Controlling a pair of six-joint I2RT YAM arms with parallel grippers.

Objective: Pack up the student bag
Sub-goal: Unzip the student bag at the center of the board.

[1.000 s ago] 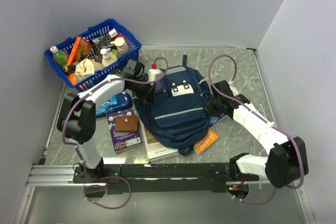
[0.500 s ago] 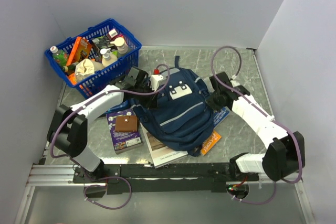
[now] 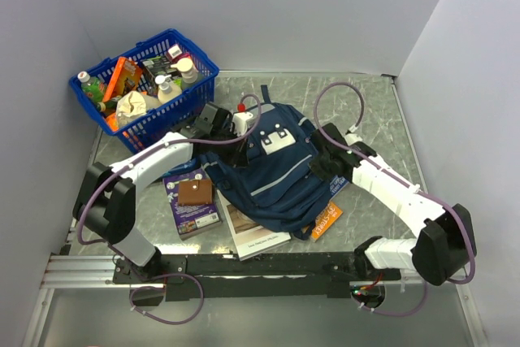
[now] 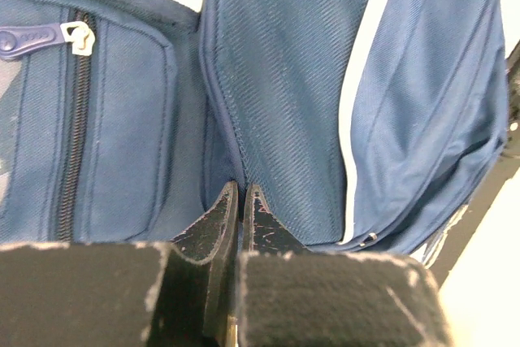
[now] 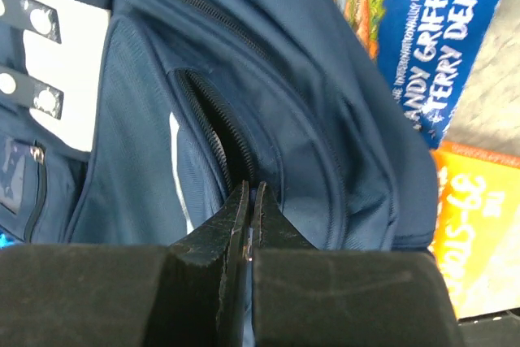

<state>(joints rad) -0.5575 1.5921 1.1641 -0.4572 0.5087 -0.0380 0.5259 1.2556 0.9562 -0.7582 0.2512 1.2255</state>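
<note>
Student bag [image 3: 276, 172], Ben, where does it lie?

Ben: Middle of the table, flopped over books [image 3: 256, 237] that poke out at its five to seven o'clock edge. The blue basket [image 3: 162, 119] stands apart, at the table's ten o'clock.

Ana: And the arms?

Ben: One either side. The left gripper [image 4: 241, 194] comes in at the bag's eleven o'clock, jaws squeezed together on a stitched seam [image 4: 221, 111] of the fabric. The right gripper [image 5: 249, 193] is at three o'clock, jaws likewise pressed tight. It looks to have a sliver of cloth at the side pocket zip [image 5: 213, 132].

Ana: So they are setting the bag up to be filled?

Ben: That's my reading. To do it well, I'd raise both pinches evenly and slowly, since thin folds slip out of narrow tips. Pull gently towards twelve o'clock so the bag comes off the books without dragging them, and keep the front panel up so the zips can be reached.
</note>
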